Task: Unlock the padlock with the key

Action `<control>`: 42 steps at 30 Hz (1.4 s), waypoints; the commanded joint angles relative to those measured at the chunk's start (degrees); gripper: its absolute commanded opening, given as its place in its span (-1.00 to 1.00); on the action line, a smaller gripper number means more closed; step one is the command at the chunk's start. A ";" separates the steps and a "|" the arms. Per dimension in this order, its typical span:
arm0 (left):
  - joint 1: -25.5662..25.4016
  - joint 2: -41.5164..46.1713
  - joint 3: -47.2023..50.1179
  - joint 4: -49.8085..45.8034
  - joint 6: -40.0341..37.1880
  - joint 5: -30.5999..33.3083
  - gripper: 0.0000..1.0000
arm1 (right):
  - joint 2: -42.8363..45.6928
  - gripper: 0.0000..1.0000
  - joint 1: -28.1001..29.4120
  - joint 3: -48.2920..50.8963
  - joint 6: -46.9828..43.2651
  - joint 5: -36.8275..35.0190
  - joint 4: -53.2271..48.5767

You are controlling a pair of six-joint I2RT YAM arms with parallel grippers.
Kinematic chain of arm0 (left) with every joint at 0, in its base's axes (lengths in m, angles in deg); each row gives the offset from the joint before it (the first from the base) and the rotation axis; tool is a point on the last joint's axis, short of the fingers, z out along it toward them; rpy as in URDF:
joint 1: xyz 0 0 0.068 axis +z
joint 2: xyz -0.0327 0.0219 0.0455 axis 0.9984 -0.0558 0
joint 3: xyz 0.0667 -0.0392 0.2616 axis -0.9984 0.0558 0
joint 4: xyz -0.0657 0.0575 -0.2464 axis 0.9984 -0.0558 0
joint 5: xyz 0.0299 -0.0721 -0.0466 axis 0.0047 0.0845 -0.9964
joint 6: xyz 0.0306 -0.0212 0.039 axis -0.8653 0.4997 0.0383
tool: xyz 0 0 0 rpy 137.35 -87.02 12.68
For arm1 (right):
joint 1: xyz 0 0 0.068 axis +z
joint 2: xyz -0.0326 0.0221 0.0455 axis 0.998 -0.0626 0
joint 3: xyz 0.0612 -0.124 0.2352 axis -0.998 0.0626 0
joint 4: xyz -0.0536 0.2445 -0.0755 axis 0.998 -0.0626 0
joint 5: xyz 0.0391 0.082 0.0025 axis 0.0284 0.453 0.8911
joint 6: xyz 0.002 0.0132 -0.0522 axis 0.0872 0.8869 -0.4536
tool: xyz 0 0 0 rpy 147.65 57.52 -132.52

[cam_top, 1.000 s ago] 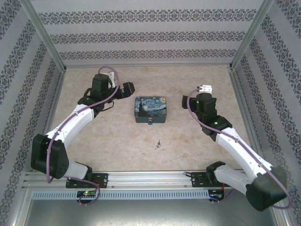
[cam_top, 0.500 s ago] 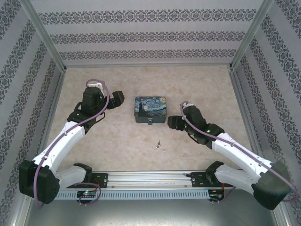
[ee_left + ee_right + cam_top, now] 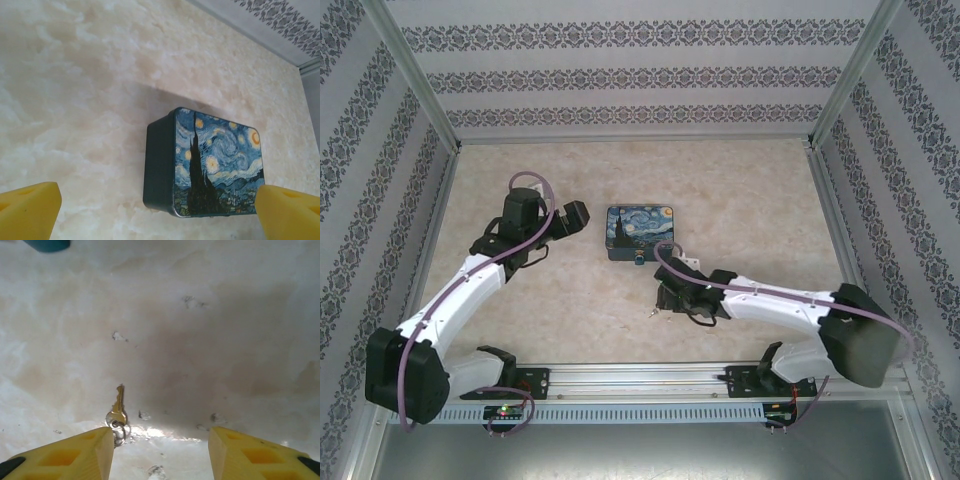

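Right wrist view: key (image 3: 118, 409) lies flat on the pale marbled table (image 3: 225, 340), its ring end nearest the camera. It sits just beside the inner tip of the left-hand yellow finger (image 3: 75, 455) of the right gripper (image 3: 160, 437), off to one side of the gap and not centred in it; cannot tell whether ring and finger touch. Fingers stand partly apart, with bare table between them and nothing gripped. Top view: padlock (image 3: 640, 259) hangs at the near face of the painted tin (image 3: 640, 230), a little beyond the key. Left wrist view: left gripper (image 3: 157, 202) is spread wide, holding nothing, with the tin ahead of its fingers and apart from them.
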 commanded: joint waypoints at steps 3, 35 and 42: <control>0.52 -1.59 1.53 1.83 1.91 -3.41 0.99 | -4.33 -0.02 1.43 -4.32 3.78 -1.15 -1.24; 0.54 -4.18 2.93 5.54 2.22 -6.84 0.99 | -18.83 -0.29 5.24 -9.97 7.82 -2.14 -2.80; 0.53 -4.26 2.89 5.31 2.31 -6.93 0.99 | -19.93 -0.51 6.27 -10.01 7.98 -1.95 -2.65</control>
